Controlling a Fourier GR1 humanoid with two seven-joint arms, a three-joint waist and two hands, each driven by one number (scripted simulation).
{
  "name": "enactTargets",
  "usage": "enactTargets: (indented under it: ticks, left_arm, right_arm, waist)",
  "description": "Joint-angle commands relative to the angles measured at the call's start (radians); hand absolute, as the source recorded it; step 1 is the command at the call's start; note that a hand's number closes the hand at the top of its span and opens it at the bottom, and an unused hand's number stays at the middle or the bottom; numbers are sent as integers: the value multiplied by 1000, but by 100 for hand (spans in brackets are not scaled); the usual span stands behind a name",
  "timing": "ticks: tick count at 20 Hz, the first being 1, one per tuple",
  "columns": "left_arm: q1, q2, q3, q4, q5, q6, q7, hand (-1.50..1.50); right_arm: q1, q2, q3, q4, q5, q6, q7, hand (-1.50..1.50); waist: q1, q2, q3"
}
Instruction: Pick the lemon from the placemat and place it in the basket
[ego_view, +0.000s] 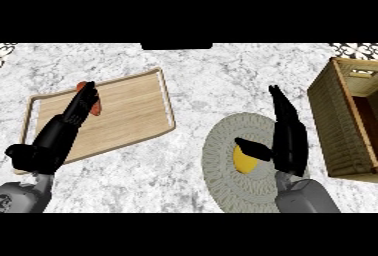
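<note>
A yellow lemon (244, 159) lies on a round woven grey placemat (221, 160) at the lower middle right. My right hand (288, 140) is right over it, fingers straight and pointing away, thumb (252, 148) stretched across the lemon's top and hiding part of it. The hand is open around the lemon, not curled on it. A wooden slatted basket (341, 125) stands at the right edge, just right of that hand. My left hand (63, 130) rests open at the left, fingers straight over a wooden tray.
A light wooden tray (129, 112) with a raised rim lies at the left. A small orange-red item (94, 104) on it is partly hidden by my left fingers. The counter is white-grey marble (214, 75). A dark object (177, 46) shows at the top edge.
</note>
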Motion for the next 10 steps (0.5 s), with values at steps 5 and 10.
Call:
enactTargets:
  ticks: [5, 10]
  left_arm:
    - [22, 17, 11, 24, -1, -26, -28, 0]
    - [14, 13, 19, 11, -3, -21, -17, 0]
  right_arm:
    - [-64, -57, 60, -149, 49, 531, 420, -150]
    - [-112, -4, 90, -377, -64, 847, 691, -150]
  waist:
    - [-2, -5, 0]
    - [6, -1, 8]
